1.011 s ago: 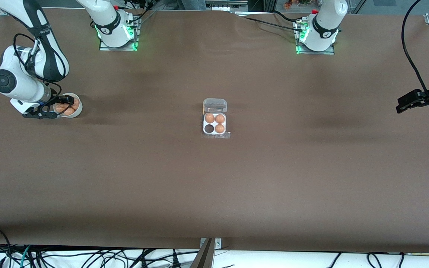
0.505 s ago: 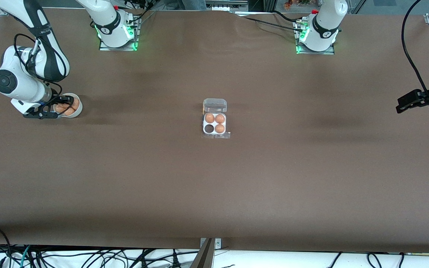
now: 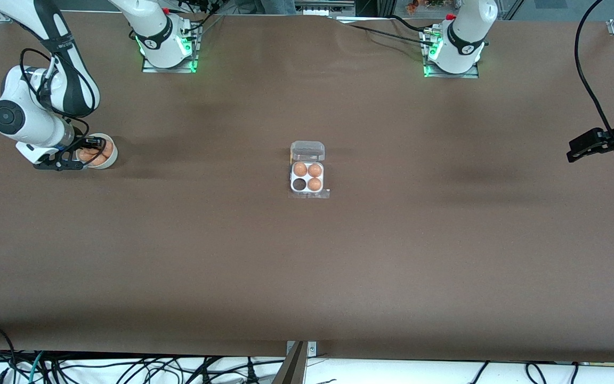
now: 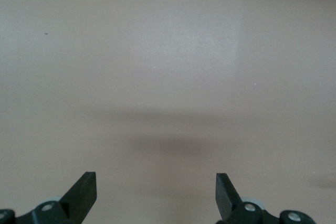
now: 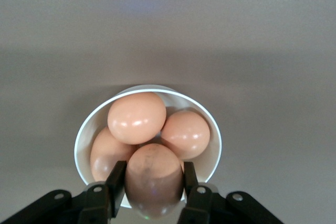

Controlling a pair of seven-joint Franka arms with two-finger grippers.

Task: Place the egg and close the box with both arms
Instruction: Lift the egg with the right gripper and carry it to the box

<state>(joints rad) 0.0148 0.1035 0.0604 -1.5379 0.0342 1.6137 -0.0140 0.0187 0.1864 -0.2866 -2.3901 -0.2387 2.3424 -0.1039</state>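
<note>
The box stands open mid-table: a white tray with three eggs and one empty cell, its clear lid laid back toward the robots' bases. My right gripper is at the round white bowl at the right arm's end of the table. In the right wrist view it is shut on one orange-brown egg, just above three other eggs in the bowl. My left gripper waits open and empty over bare table at the left arm's end; its fingertips stand wide apart.
Brown table top all around. The two arm bases stand along the table edge farthest from the front camera. Cables hang below the table edge nearest that camera.
My right gripper has closed at the bowl. The left arm and the box have not moved.
</note>
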